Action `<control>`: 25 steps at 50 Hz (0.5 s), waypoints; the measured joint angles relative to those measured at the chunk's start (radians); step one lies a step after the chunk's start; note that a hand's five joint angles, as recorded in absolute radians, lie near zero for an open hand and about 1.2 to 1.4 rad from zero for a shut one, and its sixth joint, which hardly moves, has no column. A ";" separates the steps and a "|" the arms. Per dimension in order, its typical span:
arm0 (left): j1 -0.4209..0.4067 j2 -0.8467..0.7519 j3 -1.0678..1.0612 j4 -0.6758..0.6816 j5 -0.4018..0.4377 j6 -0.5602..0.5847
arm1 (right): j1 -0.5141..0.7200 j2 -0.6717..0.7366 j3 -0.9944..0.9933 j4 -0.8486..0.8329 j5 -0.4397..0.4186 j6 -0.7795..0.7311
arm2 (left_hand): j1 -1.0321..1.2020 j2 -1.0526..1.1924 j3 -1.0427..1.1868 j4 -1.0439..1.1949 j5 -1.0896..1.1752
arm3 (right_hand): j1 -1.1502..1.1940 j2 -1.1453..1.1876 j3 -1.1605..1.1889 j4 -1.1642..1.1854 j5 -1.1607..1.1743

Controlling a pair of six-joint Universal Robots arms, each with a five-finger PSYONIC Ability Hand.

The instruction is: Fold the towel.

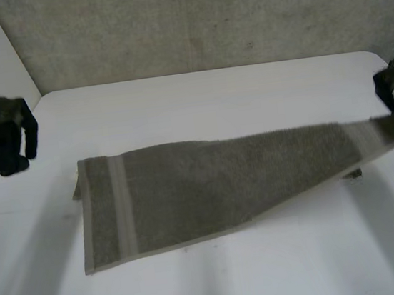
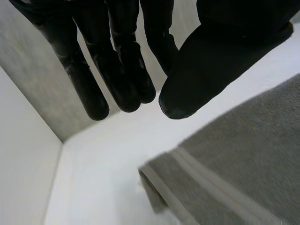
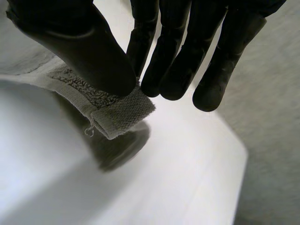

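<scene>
Right hand (image 3: 89,51) pinches one corner of the towel (image 1: 188,192) between thumb and fingers and holds that end raised off the table (image 1: 212,95). The towel's striped end lies flat on the table, with a small tuck under one of its corners. Left hand (image 2: 117,70) hovers beside the striped end, clear of the towel, fingers straight and holding nothing. Judged step: towel folded over lengthwise, one corner still to be laid down. The next move likely calls for lowering the raised corner at the towel's right end with the pinch firm, and aligning the edges before release.
</scene>
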 measured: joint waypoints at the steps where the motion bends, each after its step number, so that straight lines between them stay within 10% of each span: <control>1: 0.000 -0.011 -0.004 -0.001 0.001 0.000 | 0.001 0.011 0.005 0.003 0.001 -0.011 | 0.000 0.000 0.000 0.000 0.000 | 0.000 0.000 0.000 0.000 0.000; 15: -0.053 -0.223 -0.171 0.184 0.017 0.002 | 0.009 0.169 0.110 -0.143 -0.004 -0.004 | -0.664 -0.683 -0.681 -0.683 -0.678 | 0.003 0.000 0.000 0.000 0.000; 25: -0.075 -0.239 -0.382 0.442 0.077 0.047 | 0.004 0.177 0.223 -0.382 -0.009 0.094 | -0.719 -0.739 -0.738 -0.739 -0.732 | 0.004 0.000 0.000 0.000 0.000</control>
